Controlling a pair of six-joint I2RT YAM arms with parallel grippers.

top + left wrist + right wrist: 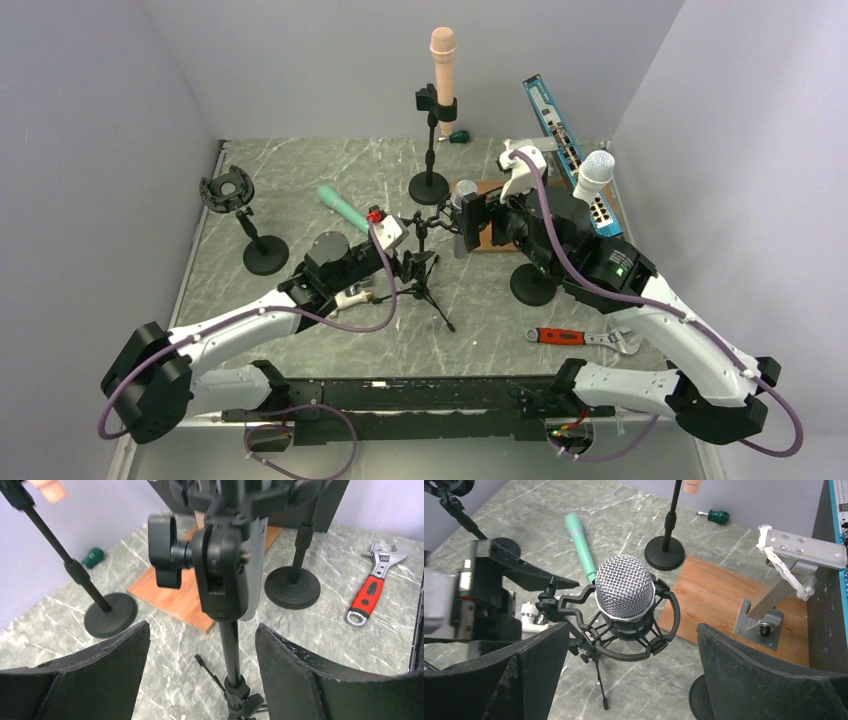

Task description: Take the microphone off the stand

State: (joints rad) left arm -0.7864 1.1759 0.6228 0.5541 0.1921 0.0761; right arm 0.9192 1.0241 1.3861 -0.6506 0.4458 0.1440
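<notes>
Silver microphone (625, 586) upright, head up, left end effector (202, 629), right end effector (631, 630) both open

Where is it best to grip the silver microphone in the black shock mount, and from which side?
Grip the mesh head, probably: it stands clear of the shock mount, whose ring encloses the body. Come from the side, across the microphone's axis, so the right fingers close on opposite sides.

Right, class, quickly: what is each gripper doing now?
Left gripper: open, straddling the tripod stand, holding nothing.
Right gripper: open around the microphone, not gripping it.
</notes>
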